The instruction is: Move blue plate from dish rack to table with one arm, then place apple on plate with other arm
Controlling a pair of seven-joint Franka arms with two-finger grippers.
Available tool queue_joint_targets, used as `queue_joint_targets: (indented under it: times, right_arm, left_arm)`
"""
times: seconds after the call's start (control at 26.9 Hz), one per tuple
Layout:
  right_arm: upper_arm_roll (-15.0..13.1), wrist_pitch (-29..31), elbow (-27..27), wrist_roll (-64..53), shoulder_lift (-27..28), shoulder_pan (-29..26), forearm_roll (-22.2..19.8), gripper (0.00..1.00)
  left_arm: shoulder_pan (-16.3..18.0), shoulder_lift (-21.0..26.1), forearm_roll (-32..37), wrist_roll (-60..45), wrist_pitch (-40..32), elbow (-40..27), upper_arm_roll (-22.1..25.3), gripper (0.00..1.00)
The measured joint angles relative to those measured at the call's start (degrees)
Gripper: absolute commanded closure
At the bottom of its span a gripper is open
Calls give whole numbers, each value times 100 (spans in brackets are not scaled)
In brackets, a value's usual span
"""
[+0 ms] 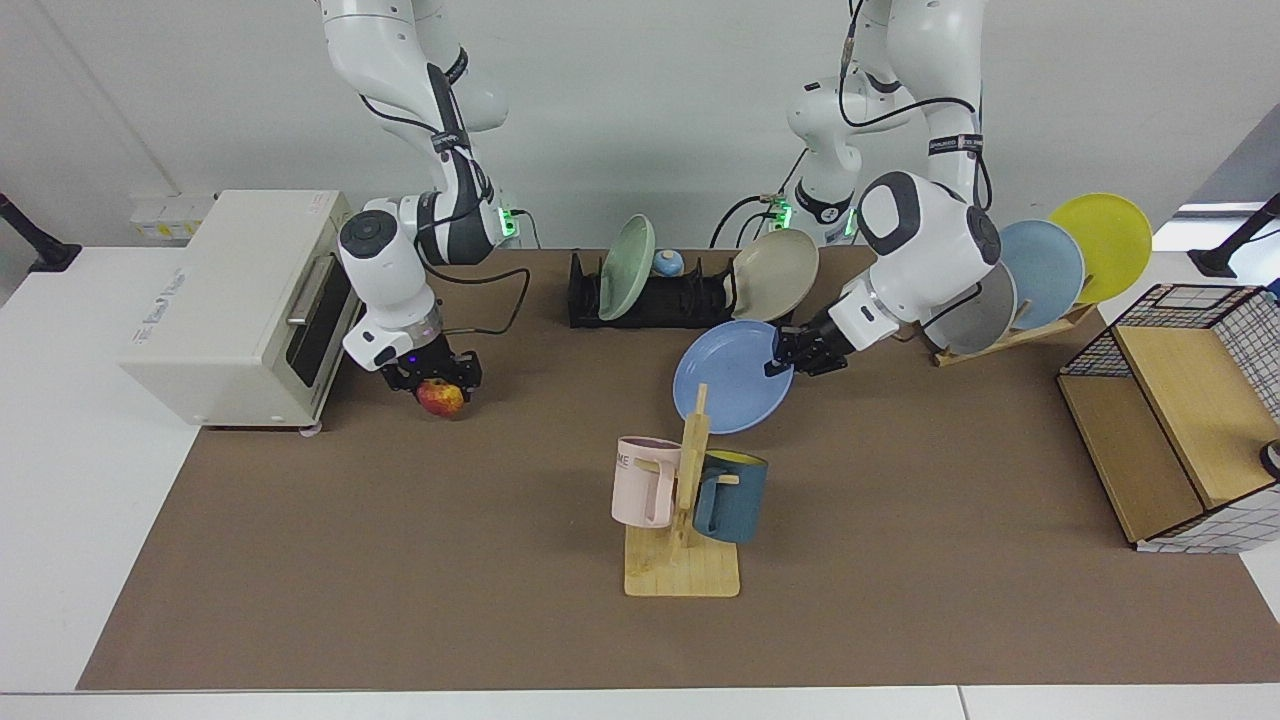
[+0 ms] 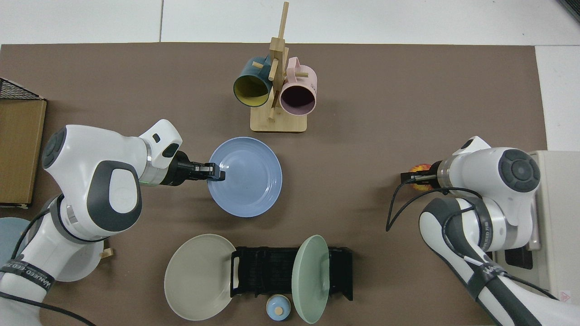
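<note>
Left claw [image 1: 782, 357] is clamped on the rim of the blue plate [image 1: 727, 377], held clear of the dish rack [image 1: 650, 297] and not yet flat on the desk [image 1: 400, 560], while the right claw [image 1: 437, 380] is closed around the apple [image 1: 440, 398] by the toaster oven [image 1: 240, 305], so both placements are left.

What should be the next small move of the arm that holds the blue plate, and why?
Probably lower the blue plate flat onto the table and open the jaws. The left gripper grips its rim, clear of the dish rack. The right gripper holds the apple ready.
</note>
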Motion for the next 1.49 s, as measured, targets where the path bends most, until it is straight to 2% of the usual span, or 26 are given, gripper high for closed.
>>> queue_joint_targets:
  times: [0.15,0.33,0.48,0.71,0.78,0.89,1.0,1.34,1.49]
  right_arm:
    - [11,-670,499,0,-142,5,0,100]
    - [37,-1399,1100,-25,-254,10,-1,100]
    - [41,-1675,1366,-80,-272,11,-5,100]
    - [30,-1701,1387,-229,-253,2,-12,100]
    - [10,-1701,1377,-308,-234,-3,-13,100]
    - [-17,-1701,1369,-357,-202,-13,-13,100]
    - [-20,-1701,1368,-362,-185,-24,-13,100]
    - [15,-1701,1368,-292,-185,9,-12,100]
    - [237,-1701,1371,129,-185,99,-11,100]
  left_arm:
    - [-65,103,-35,23,128,9,-107,100]
    - [-353,156,-36,12,355,2,-162,100]
    - [-519,213,-25,-20,459,-13,-162,98]
    - [-810,295,415,-390,748,-83,-159,73]
    - [-845,307,520,-475,775,-87,-161,56]
    - [-847,309,557,-494,785,-87,-153,12]
    - [-846,311,595,-494,815,-86,-136,1]
    - [-814,292,1013,-579,804,9,-83,0]
    - [-804,172,1537,-822,346,279,67,0]
